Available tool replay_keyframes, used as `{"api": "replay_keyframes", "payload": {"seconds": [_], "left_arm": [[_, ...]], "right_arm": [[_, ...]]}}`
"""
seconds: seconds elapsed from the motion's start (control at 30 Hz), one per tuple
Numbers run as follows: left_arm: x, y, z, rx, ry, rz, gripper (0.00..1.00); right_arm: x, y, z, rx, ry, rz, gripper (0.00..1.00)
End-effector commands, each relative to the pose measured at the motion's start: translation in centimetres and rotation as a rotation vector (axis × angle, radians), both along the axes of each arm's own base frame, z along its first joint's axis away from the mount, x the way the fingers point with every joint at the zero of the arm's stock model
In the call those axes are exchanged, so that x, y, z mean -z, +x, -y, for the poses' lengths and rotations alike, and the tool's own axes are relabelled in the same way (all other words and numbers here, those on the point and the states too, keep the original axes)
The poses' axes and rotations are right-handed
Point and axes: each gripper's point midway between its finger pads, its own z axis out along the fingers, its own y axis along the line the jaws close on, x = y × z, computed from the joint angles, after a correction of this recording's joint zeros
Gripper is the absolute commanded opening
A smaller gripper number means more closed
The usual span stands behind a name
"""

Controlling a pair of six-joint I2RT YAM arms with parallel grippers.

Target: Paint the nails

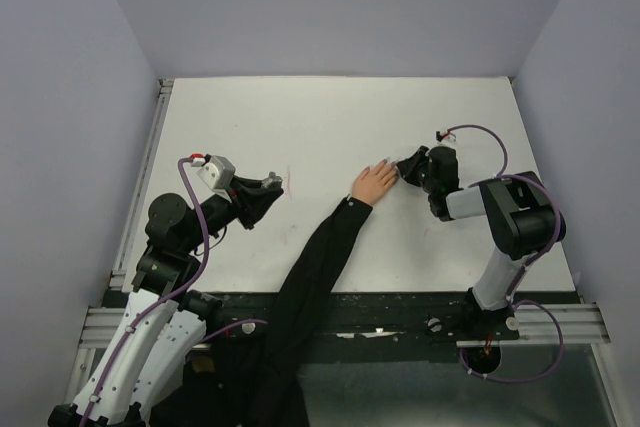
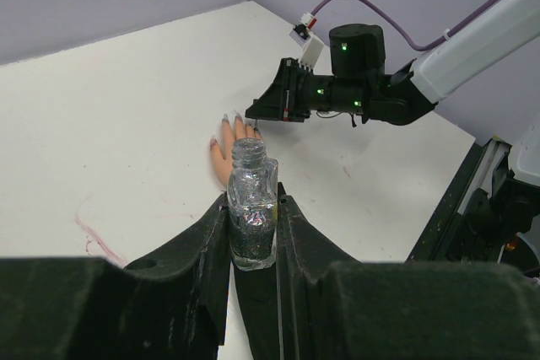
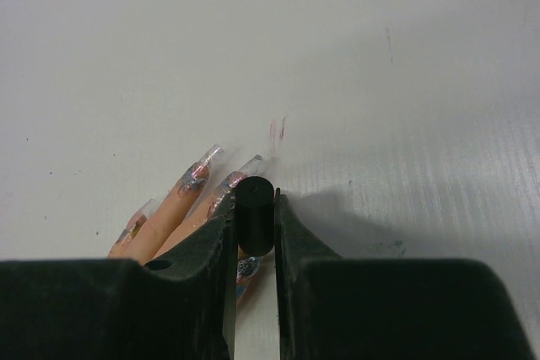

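While the left tool [image 2: 253, 202] stands clamped on a small clear bottle [image 2: 251, 208], upright and open-necked, glittery dark liquid fills the bottle's lower body. Right tool [image 3: 253, 206] is closed on a black cylindrical cap [image 3: 254, 218], held just above the nails [image 3: 224, 187] of the fake hand [image 1: 375, 182]. This hand lies palm-down mid-desk [image 1: 330, 117], fingers toward the right arm. Black sleeve [image 1: 315, 267] trails to the near edge, between the arms. Faint pink streak [image 1: 287, 187] marks the desk near the left tool.

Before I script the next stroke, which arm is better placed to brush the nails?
Right: right gripper holds the black cap at the nails; left gripper holds the bottle, well aside.
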Motion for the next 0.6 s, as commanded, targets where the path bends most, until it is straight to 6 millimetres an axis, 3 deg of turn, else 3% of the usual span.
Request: {"api": "replay_keyframes", "payload": {"seconds": [0.0, 0.57], "left_arm": [[-2.28, -0.47, 0.0, 0.008, -0.016, 0.073, 0.0], [-2.24, -0.45, 0.03, 0.01, -0.015, 0.07, 0.0]], "right_arm": [[-0.55, 0.5, 0.41, 0.031, -0.034, 0.014, 0.01], [-0.82, 0.99, 0.65, 0.062, -0.034, 0.026, 0.01]]}}
